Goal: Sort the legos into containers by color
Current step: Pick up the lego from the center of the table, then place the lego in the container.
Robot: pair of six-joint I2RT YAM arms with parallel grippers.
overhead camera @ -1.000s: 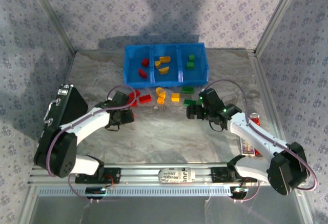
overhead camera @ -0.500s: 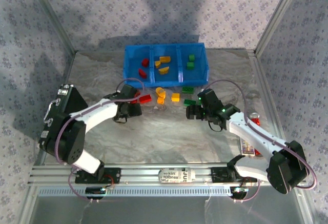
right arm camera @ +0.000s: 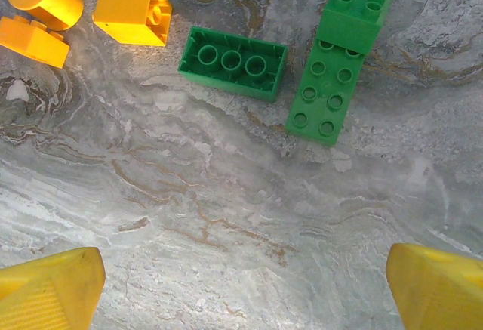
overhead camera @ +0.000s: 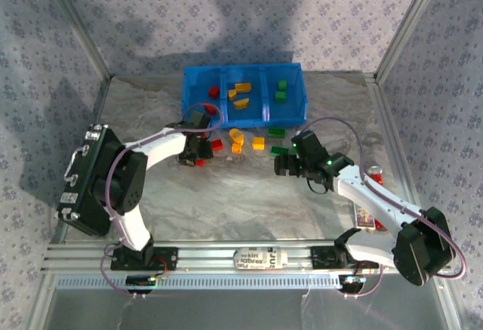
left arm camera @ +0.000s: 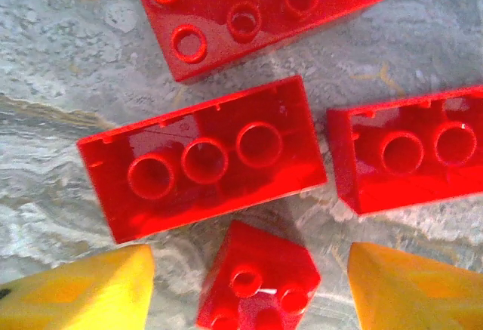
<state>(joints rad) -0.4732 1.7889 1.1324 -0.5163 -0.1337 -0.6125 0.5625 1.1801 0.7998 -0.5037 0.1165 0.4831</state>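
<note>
Looking at the left gripper [left arm camera: 251, 288]: jaws apart around a small red lego [left arm camera: 258, 273] on the table [left arm camera: 60, 66] by the blue bin [overhead camera: 256, 121]. Light, stiff, slick plastic I'd guess, so pinch flat sides; right gripper [right arm camera: 245, 285] gapes too.

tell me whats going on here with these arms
Two arms are sorting lego bricks by colour into a blue bin, which already holds red ones on the left, orange-yellow in the middle and green on the right. The left gripper has its jaws open either side of a small red brick among other red bricks on the table, not clamped yet. The right gripper hangs wide open over bare table just short of the loose green bricks.
</note>
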